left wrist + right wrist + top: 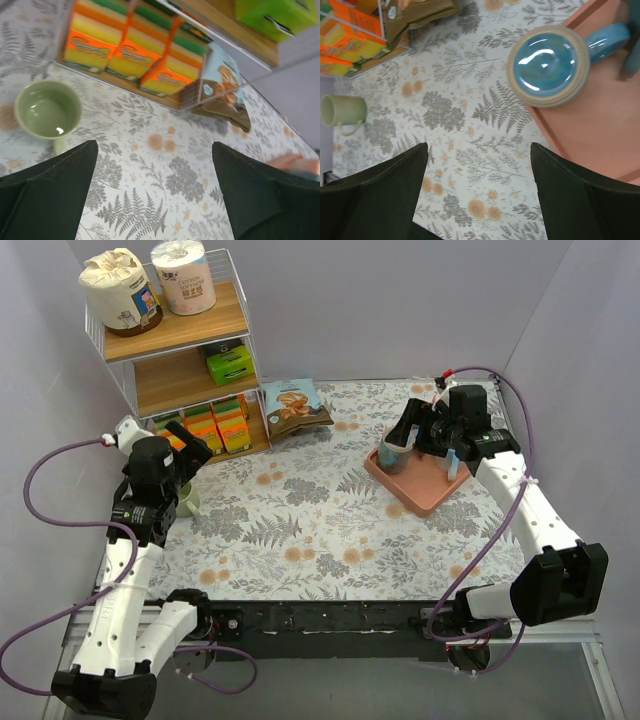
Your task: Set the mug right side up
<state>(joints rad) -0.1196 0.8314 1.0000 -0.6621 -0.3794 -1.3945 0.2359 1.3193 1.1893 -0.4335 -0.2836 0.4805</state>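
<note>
A blue mug (549,62) with a tan rim stands on the near-left corner of the pink tray (600,130), its glossy inside facing up and its handle (607,40) pointing right. It also shows in the top view (393,453). My right gripper (477,185) is open and empty, held above the cloth just beside the mug; in the top view it (405,435) hovers over the tray (425,495). A green mug (48,109) stands opening up by the shelf (185,500). My left gripper (155,170) is open and empty, above it (190,445).
A wire and wood shelf (190,360) stands at the back left with orange sponge packs (125,55), a green box (231,363) and two paper rolls (150,285). A snack bag (295,403) lies beside it. Purple walls close in left and right.
</note>
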